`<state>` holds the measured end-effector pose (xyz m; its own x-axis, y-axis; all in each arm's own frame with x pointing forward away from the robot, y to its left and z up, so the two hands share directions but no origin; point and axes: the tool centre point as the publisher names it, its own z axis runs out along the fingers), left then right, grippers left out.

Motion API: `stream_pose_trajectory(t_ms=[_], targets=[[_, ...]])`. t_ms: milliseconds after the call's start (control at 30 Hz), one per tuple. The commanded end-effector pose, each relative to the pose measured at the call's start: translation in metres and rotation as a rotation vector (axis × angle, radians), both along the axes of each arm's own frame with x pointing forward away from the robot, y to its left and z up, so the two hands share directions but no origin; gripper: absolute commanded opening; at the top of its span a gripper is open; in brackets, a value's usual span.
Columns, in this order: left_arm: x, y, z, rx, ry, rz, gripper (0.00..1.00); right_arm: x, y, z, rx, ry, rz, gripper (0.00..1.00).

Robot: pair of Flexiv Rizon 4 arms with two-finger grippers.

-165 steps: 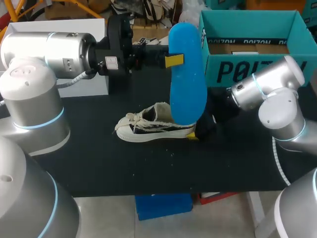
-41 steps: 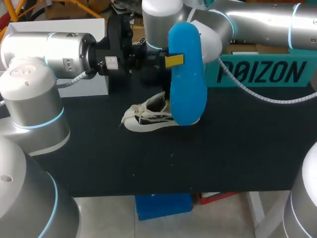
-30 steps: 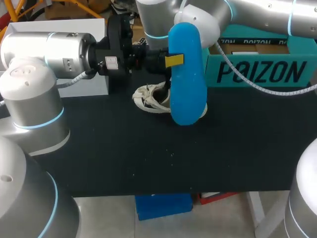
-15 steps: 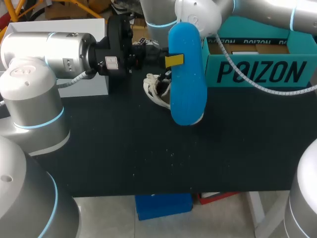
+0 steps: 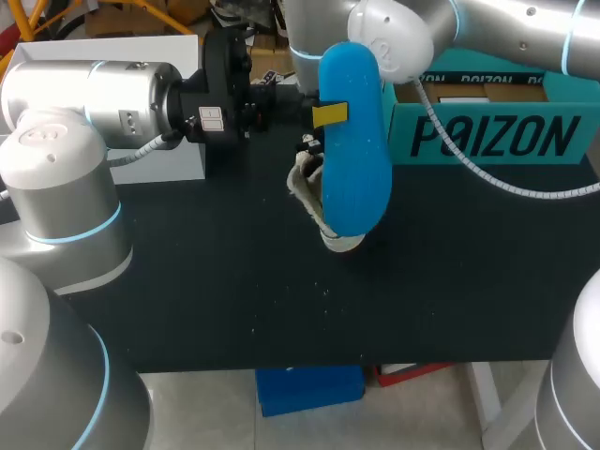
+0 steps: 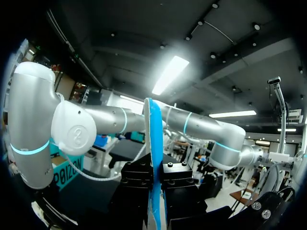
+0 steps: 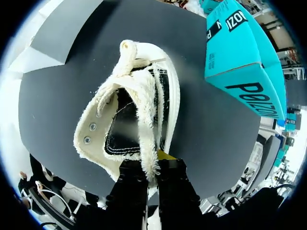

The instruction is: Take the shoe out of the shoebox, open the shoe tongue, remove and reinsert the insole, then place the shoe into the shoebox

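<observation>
Head view: the left arm [image 5: 94, 89] comes in from the left and its tool [image 5: 330, 114] grips a blue insole [image 5: 354, 141] partway down one long edge, holding it upright well above the black desk [image 5: 187, 281], broad face toward the camera. Left wrist view has the same insole [image 6: 152, 129] edge-on, clamped between the two black fingers of the left tool [image 6: 156, 179], which press on it from both sides. The right arm [image 5: 506, 28] enters from the right and reaches past the middle, behind the insole. Below it hangs the white shoe [image 5: 309, 187], largely hidden by the insole, with one end pointing toward the near side of the desk; whether that end touches the surface cannot be told. Right wrist view looks along the right tool [image 7: 152, 167], whose fingers stand nearly together, pinched on a frayed white edge at the shoe's [image 7: 139, 105] opening. The shoe stretches away from the tool roughly level, its dark inside open to view. The teal shoebox [image 5: 487, 136] stands at the desk's far right, open side up, apart from the shoe [image 7: 240, 52].
</observation>
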<state>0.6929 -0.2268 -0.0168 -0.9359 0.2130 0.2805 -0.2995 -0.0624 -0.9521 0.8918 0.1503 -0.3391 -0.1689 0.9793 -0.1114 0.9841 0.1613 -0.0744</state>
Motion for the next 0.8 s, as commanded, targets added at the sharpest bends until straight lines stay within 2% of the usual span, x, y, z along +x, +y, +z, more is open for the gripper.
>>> stream_pose_trajectory(t_ms=[33,267,667,700,733,800], targets=[[0.0,-0.002,-0.001,-0.001,-0.002,0.005,0.0,0.0,-0.001,-0.009,0.038,-0.023,-0.244,0.0],[0.0,-0.002,-0.001,-0.001,-0.002,0.005,0.0,-0.004,-0.006,-0.027,0.037,-0.015,-0.264,0.0],[0.0,-0.002,-0.001,-0.001,-0.002,0.005,0.0,-0.009,-0.023,-0.05,0.079,-0.089,-0.187,0.0],[0.0,-0.002,-0.001,-0.001,-0.002,0.005,0.0,-0.01,-0.025,-0.049,0.091,-0.108,-0.177,0.2],[0.0,-0.002,-0.001,-0.001,-0.002,0.005,0.0,-0.01,-0.025,-0.048,0.096,-0.122,-0.166,1.0],[0.0,-0.002,-0.001,-0.001,-0.002,0.005,0.0,-0.012,-0.027,-0.044,0.115,-0.134,-0.164,1.0]])
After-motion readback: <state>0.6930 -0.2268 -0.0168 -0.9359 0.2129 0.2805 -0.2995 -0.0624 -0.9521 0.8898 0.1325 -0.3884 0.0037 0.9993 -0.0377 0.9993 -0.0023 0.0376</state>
